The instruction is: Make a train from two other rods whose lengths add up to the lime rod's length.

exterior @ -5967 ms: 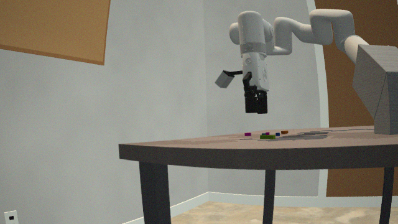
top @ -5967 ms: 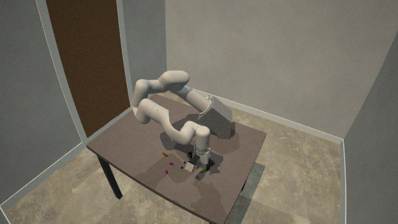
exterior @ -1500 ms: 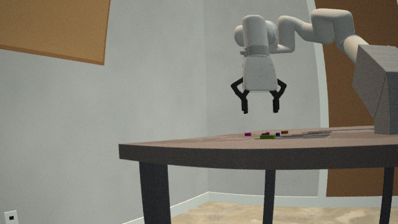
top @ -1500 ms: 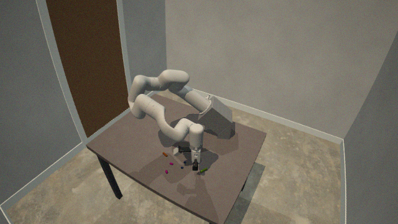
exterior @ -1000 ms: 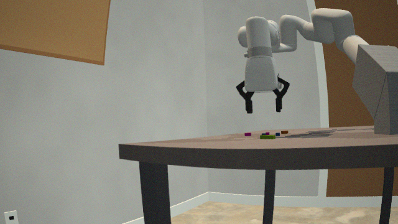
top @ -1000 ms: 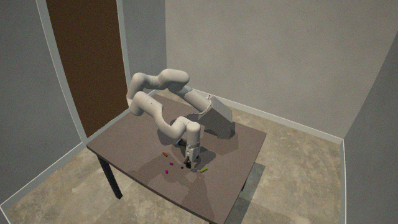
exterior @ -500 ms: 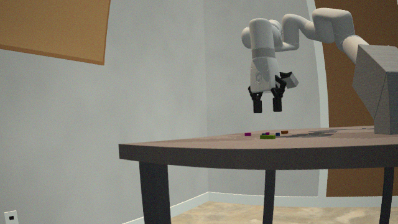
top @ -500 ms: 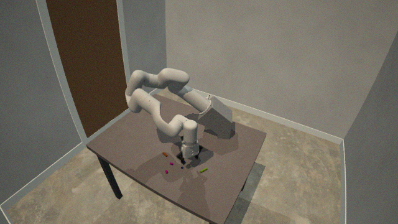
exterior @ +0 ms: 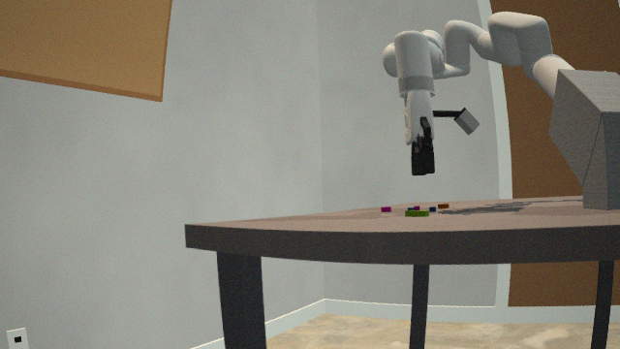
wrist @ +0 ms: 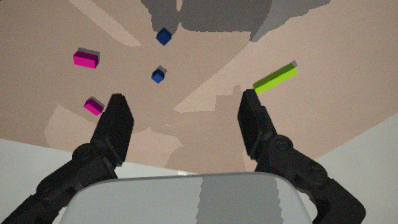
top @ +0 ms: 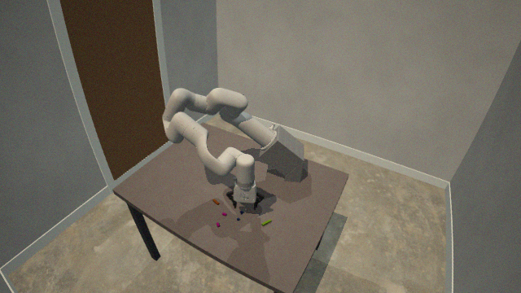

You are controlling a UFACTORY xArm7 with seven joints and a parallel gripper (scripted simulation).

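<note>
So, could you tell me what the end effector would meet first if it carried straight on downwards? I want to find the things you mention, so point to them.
Probably the table top (top: 183, 195) (exterior: 291, 227) (wrist: 200, 75); the end effector (top: 245, 207) (exterior: 422, 174) (wrist: 185, 105) might catch the blue rods (top: 242, 212) (exterior: 432, 209) (wrist: 164, 36), as depth is unclear.
</note>
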